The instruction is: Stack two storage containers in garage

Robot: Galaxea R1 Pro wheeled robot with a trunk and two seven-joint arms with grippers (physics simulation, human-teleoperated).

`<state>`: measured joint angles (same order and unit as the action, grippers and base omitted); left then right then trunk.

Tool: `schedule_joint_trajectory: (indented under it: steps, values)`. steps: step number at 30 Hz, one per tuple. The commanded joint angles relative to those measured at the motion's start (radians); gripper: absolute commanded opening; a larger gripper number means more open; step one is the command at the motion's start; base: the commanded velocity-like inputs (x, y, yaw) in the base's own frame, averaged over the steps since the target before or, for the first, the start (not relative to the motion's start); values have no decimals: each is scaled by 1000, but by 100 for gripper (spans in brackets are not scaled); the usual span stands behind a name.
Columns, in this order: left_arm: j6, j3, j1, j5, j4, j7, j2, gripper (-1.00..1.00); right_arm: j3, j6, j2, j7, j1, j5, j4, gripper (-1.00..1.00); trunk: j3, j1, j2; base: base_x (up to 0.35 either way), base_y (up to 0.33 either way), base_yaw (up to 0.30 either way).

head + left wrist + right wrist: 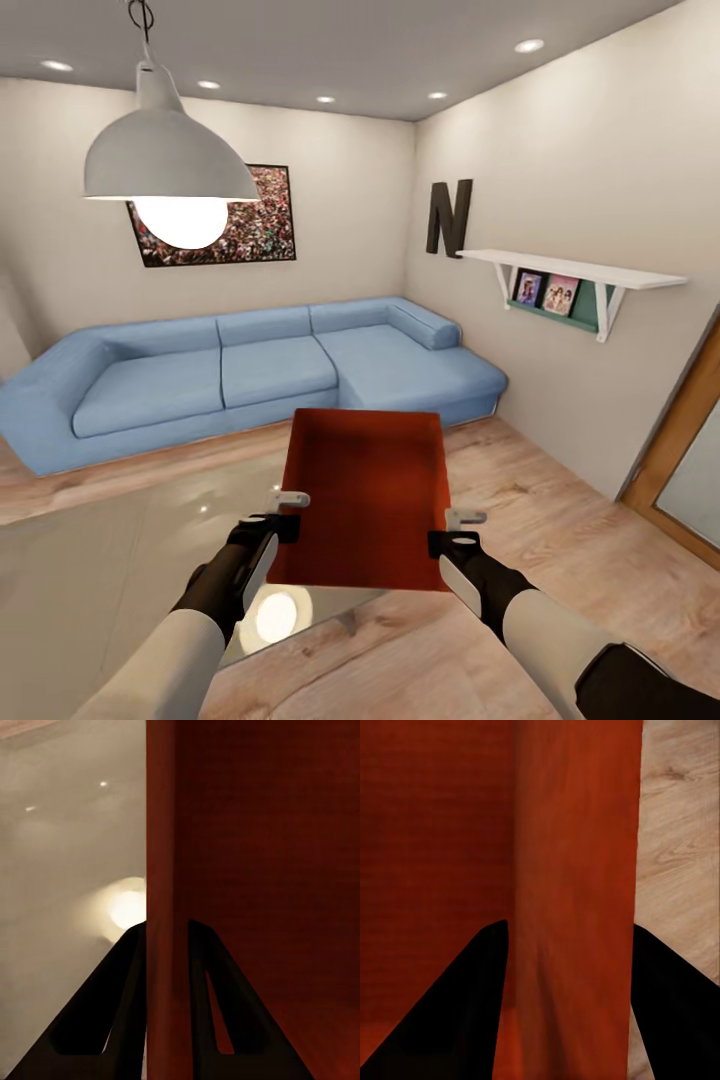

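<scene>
I hold one red-orange storage container (pixel 365 490) in front of me in the living room, its open top tilted toward my head camera. My left gripper (pixel 288 510) is shut on its left wall, which runs between the dark fingers (pixel 120 1005) in the left wrist view. My right gripper (pixel 455 530) is shut on its right wall, and in the right wrist view the fingers (pixel 465 1012) straddle that wall (pixel 574 870). The container hangs above the near edge of the glass coffee table (pixel 90 570). The garage is out of view.
A blue corner sofa (pixel 250 375) stands along the far wall. A white pendant lamp (pixel 165 160) hangs high at the left. A white shelf (pixel 580 275) is on the right wall, beside a wood-framed glass door (pixel 690 470). Light wood-plank floor (pixel 560 520) lies to the right.
</scene>
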<state>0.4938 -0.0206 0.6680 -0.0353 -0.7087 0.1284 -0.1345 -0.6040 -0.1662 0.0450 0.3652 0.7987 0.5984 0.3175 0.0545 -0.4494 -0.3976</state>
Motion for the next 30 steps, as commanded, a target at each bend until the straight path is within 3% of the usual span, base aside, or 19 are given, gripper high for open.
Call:
schedule_joint_trajectory:
  steps: [1, 30]
  values:
    - [9, 30, 1, -38, -2, 19, 1, -100, -2, -9, -1, 23, 1, -13, 2, -100, 2, -1, -2, 0, 0, 280]
    - [9, 30, 1, -37, -2, 17, 1, -100, -2, -9, 1, 23, 1, -14, 2, -100, 2, -1, -2, 0, 0, 280]
